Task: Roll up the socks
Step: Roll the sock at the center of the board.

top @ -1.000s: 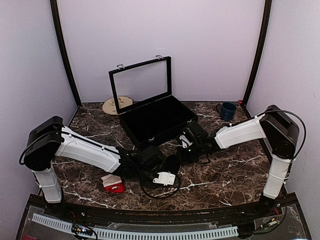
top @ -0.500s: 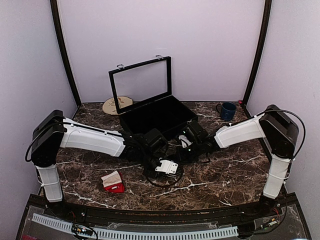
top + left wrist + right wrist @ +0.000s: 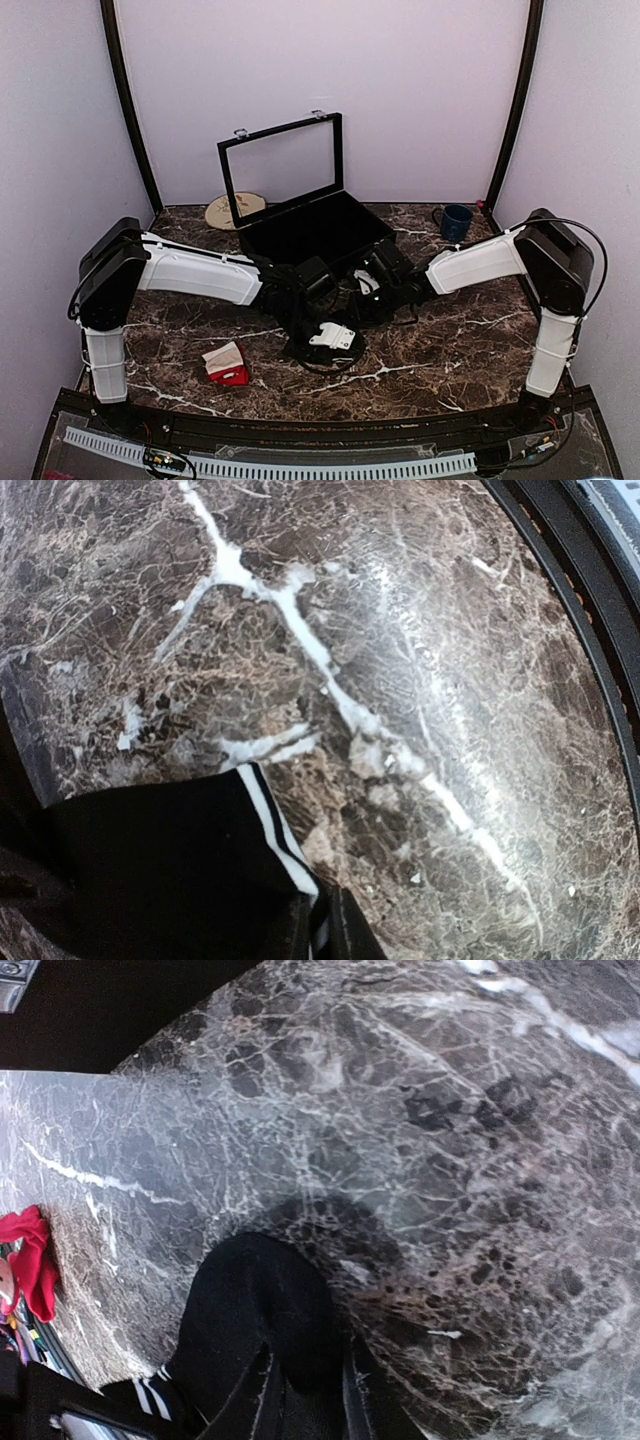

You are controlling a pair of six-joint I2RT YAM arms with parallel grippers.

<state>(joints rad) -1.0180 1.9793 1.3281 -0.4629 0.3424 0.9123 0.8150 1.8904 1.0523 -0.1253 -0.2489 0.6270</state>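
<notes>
My left jaws are clenched on the socks, a soft black cloth [image 3: 170, 880] edged with two thin white stripes. The cloth lies in a rounded heap on the worktop [image 3: 450, 340], glossy dark-brown marble with white veins. My right jaws sit astride the same cloth from the other side; I cannot tell whether they pinch it or stand loose.

One small bundle of bright-red fabric with a cream piece on top lies well apart to the left of my left jaws, toward the near edge. How many socks are in the black cloth I cannot count.

Just beyond both jaws stands one black case [image 3: 310, 235], boxy, its framed clear lid upright with two metal latches. Far right of my right jaws is one blue mug [image 3: 457, 222]. Behind the case's left corner lies one flat tan disc [image 3: 235, 210].
</notes>
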